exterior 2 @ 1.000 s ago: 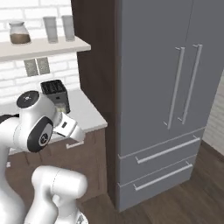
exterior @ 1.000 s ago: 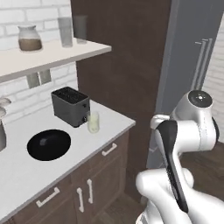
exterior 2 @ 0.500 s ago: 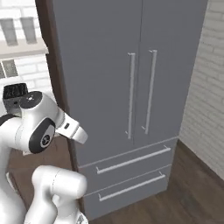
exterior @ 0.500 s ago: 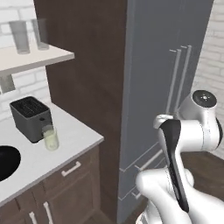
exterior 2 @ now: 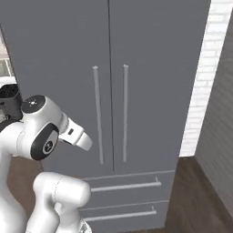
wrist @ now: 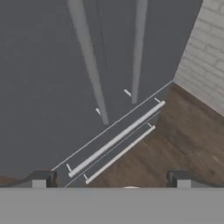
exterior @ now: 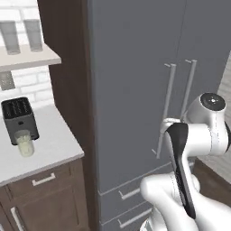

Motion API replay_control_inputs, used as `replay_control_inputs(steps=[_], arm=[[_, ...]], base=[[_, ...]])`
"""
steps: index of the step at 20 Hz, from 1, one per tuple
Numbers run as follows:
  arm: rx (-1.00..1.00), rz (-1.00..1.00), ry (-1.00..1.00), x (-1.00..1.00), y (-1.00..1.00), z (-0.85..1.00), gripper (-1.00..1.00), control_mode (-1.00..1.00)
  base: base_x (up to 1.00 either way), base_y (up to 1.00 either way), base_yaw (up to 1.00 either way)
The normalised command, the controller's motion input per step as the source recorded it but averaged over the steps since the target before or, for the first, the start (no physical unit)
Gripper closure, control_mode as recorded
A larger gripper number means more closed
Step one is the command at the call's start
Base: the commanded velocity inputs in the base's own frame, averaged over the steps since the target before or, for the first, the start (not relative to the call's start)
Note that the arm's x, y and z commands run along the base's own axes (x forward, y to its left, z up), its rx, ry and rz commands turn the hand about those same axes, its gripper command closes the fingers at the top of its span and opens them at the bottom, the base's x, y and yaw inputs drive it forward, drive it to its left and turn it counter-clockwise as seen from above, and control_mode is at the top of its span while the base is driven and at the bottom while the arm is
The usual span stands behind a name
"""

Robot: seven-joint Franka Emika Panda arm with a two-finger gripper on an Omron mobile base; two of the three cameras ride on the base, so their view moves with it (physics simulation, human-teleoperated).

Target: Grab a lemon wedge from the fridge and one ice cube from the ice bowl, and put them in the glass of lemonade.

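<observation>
Fingers [wrist: 111, 179] spread wide, empty, facing the shut fridge [exterior 2: 136, 54]; glass of lemonade [exterior: 25, 144] holds pale liquid.

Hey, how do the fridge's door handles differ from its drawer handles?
The door handles run vertically, side by side at the middle seam of the fridge; the drawer handles lie horizontally, one above the other at its base. The door handles sit higher up, on the two tall doors, and look longer; the drawer handles sit low near the floor. Both are slim pale grey bars standing off the dark grey fronts.
</observation>
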Motion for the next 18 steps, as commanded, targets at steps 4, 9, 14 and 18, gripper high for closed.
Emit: replay_control_inputs(steps=[4,9,14,18], arm=[[0.0,0.0,0.0,0.0,0.0,0.0,-1.0,1.0],[0.0,0.0,0.0,0.0,0.0,0.0,-1.0,1.0],[0.0,0.0,0.0,0.0,0.0,0.0,-1.0,1.0],[0.0,0.0,0.0,0.0,0.0,0.0,-1.0,1.0]], base=[[-0.05,-1.0,0.6],[-0.05,-0.73,0.5],[-0.14,-0.1,0.23],[-0.74,0.11,0.04]])
